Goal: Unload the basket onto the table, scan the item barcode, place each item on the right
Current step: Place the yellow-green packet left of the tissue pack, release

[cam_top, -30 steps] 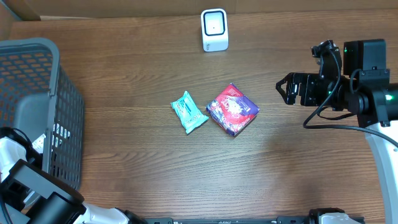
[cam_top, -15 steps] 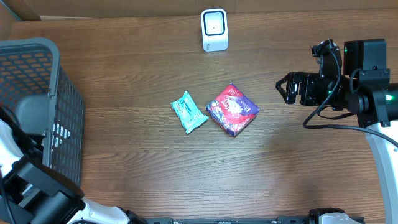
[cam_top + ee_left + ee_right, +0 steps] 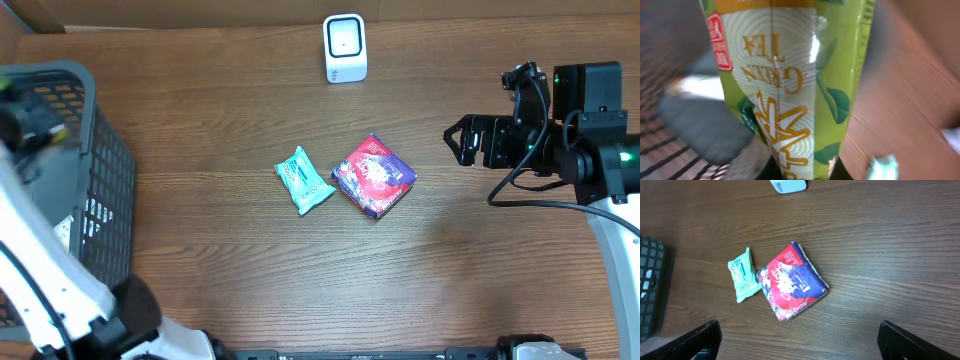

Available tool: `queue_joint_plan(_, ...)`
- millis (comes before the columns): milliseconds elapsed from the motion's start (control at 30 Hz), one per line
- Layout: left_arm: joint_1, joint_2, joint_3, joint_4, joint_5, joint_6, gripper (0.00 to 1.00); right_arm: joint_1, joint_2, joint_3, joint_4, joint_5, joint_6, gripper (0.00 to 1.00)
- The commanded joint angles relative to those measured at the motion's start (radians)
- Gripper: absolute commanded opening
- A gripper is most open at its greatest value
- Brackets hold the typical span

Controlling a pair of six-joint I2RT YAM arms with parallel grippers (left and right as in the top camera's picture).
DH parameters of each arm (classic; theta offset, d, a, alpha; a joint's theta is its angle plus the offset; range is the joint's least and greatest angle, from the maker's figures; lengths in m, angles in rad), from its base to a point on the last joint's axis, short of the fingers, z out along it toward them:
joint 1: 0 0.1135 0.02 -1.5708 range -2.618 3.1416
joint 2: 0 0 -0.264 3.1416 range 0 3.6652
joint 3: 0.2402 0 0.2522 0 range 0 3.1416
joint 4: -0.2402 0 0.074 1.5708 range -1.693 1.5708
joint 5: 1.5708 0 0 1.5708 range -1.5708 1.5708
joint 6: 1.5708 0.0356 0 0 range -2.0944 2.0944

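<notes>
Your left gripper (image 3: 802,172) clenched on green tea packet (image 3: 790,85) at basket (image 3: 105,170); scanner (image 3: 345,48) well off to its right, far edge. Right gripper (image 3: 462,142) spread, idle.

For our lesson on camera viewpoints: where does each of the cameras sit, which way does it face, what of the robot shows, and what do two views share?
Overhead: above the table, facing straight down; shows the left arm and the open right gripper.
Left wrist: on the left gripper, facing the green tea packet it grips, basket behind.
Right wrist: facing down at the table; its open fingertips fill the lower corners.
Shared: overhead and right wrist both show the teal packet, red packet and scanner.
</notes>
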Motion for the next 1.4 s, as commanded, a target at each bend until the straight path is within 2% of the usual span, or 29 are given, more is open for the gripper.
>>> queue_joint_plan(0, -0.200, -0.060, 0.018, -0.003, 0.104, 0.160, 0.04, 0.003, -0.003, 0.024, 0.006, 0.001, -0.011, 1.00)
queue_joint_plan(167, -0.465, -0.047, -0.104, -0.003, 0.090, 0.152, 0.04, 0.003, -0.003, 0.024, 0.005, 0.002, -0.011, 1.00)
queue_joint_plan(333, -0.646, -0.009, -0.349, 0.025, -0.063, -0.046, 0.04, 0.003, -0.003, 0.024, 0.006, 0.002, -0.011, 1.00)
queue_joint_plan(567, -0.773, 0.055, -0.736, 0.215, -0.068, -0.195, 0.04, 0.003, -0.003, 0.024, 0.006, 0.002, -0.012, 1.00)
queue_joint_plan(833, -0.804, 0.144, -0.988, 0.422, -0.062, -0.250, 0.04, 0.003, -0.003, 0.024, 0.006, 0.002, -0.012, 1.00)
queue_joint_plan(900, -0.804, 0.159, -1.013, 0.460, -0.060, -0.250, 0.10, 0.003, -0.003, 0.024, 0.006, 0.002, -0.012, 1.00)
queue_joint_plan(933, -0.804, 0.164, -1.017, 0.472, -0.060, -0.250, 0.18, 0.003, -0.003, 0.024, 0.006, 0.002, -0.012, 1.00)
queue_joint_plan(1000, -0.804, 0.168, -1.017, 0.488, -0.060, -0.249, 0.48, 0.003, -0.003, 0.024, 0.006, 0.002, -0.012, 1.00)
queue_joint_plan(1067, -0.804, 0.167, -1.007, 0.490, -0.059, -0.251, 0.63, 0.003, -0.003, 0.024, 0.006, 0.002, -0.012, 1.00)
queue_joint_plan(1200, -0.804, 0.157, -0.908, 0.455, -0.034, -0.261, 0.65, 0.003, -0.003, 0.024, 0.006, 0.002, -0.012, 1.00)
queue_joint_plan(1367, -0.779, 0.119, -0.632, 0.317, -0.069, -0.246, 0.63, 0.003, -0.003, 0.024, 0.003, 0.002, -0.012, 1.00)
